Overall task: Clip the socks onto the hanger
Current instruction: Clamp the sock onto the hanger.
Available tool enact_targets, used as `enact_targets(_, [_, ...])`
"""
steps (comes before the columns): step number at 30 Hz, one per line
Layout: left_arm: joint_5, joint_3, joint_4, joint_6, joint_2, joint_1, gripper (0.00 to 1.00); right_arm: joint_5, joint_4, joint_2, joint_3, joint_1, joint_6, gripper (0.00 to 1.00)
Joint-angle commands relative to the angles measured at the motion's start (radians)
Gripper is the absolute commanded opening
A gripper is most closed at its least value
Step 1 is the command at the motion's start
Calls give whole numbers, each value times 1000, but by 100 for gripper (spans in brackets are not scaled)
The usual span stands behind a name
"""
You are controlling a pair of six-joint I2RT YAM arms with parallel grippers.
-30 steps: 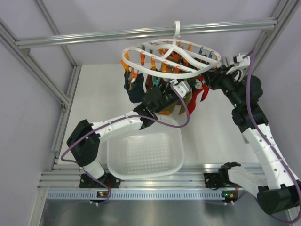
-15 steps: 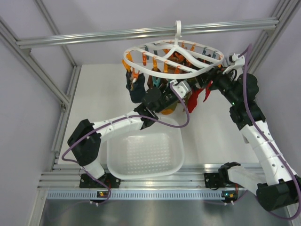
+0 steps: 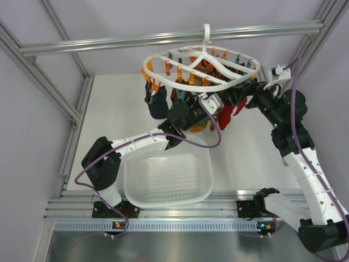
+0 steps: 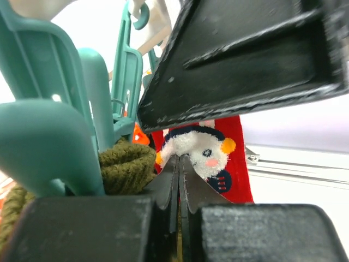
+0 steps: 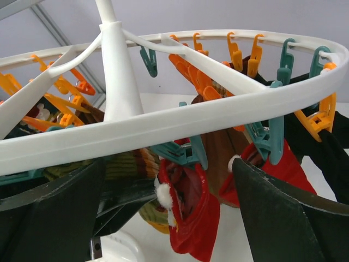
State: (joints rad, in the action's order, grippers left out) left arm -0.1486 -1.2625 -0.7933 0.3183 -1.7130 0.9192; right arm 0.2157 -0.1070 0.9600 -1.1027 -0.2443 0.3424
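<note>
The white ring hanger [image 3: 203,52] hangs by its hook from the top rail, with orange and teal clips all round. Two red socks hang under its right side. One red sock [image 5: 191,218] is pinched in a teal clip [image 5: 188,152]; the other red sock [image 5: 286,170] hangs from a clip further right. My right gripper [image 5: 180,218] is open, its fingers wide on either side of the first sock and touching nothing. My left gripper [image 4: 179,159] is shut under the hanger with its fingertips pinching a red sock [image 4: 237,164] at its white patch.
A white perforated basket [image 3: 169,177] sits on the table below the left arm. Dark socks [image 3: 158,106] and brown-green striped socks [image 5: 131,164] hang from other clips. An olive cuff [image 4: 122,166] and teal clips [image 4: 32,136] crowd the left gripper.
My right gripper has opened wide, still at the hanger. The red sock stays hanging in its teal clip. The left arm has barely moved.
</note>
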Motion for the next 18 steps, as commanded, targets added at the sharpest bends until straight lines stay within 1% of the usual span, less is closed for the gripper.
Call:
enact_targets(1, [17,-34,-26,-96,3,-20,0,-19,-39,-46,-40,13,-6,97])
enact_targets(5, [-12,-5,17,-104,26,-5,1,-41,-72,-64,-45,20,-11,98])
enact_targets(6, [-17,-3,29,-107,29,-2,6,-45,-88,-67,-48,22,-13,98])
enact_targets(7, [-22,-6,42,-110,35,0,17,-50,-95,-69,-49,23,-13,98])
enact_targets(9, [-19,-11,77,-131,42,4,26,-55,-111,-79,-49,25,-14,99])
enact_targets(10, [-22,-15,94,-136,46,6,36,-56,-128,-89,-48,28,-17,99])
enact_targets(12, [-42,-14,149,-148,56,10,39,-53,-143,-95,-48,34,-26,100])
enact_targets(13, [-48,-11,166,-150,72,13,45,-53,-163,-104,-48,40,-37,100])
enact_targets(14, [-66,-6,180,-156,81,18,46,-53,-172,-107,-48,45,-45,100])
enact_targets(16, [-100,3,259,-166,118,24,50,-56,-189,-124,-48,60,-65,100])
enact_targets(18, [-138,26,319,-176,166,41,57,-52,-214,-142,-48,71,-78,100])
